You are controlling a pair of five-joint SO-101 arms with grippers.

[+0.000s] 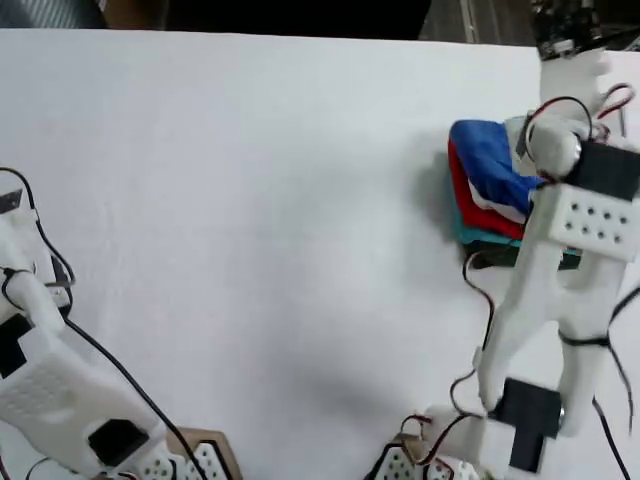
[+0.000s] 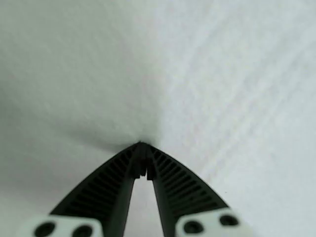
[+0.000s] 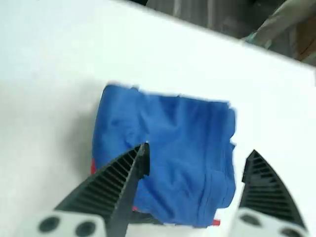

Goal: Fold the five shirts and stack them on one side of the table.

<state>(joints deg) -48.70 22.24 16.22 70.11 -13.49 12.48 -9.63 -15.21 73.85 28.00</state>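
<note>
blue folded fabric shirt (image 3: 168, 128) tops a stack at the right side of the white bench (image 1: 250, 200).
beneath it show a red folded shirt (image 1: 468, 195), a white one, a teal one and, lowest, a black folded shirt. the right claw (image 3: 197, 153) hangs above the blue shirt, its black ribbed jaws spread wide and holding nothing. the left claw (image 2: 142, 150) sits over bare bench, well apart from the stack, tips pressed together and empty.

We find the right arm (image 1: 545, 270) lying over one side of the stack of shirts (image 1: 472, 208), hiding that part. Under the blue shirt (image 1: 488, 155) only thin red, white, teal and black edges show, so we cannot count the layers. Well apart from the stack, the left arm (image 1: 45, 385) is cut off by the picture's edge.
</note>
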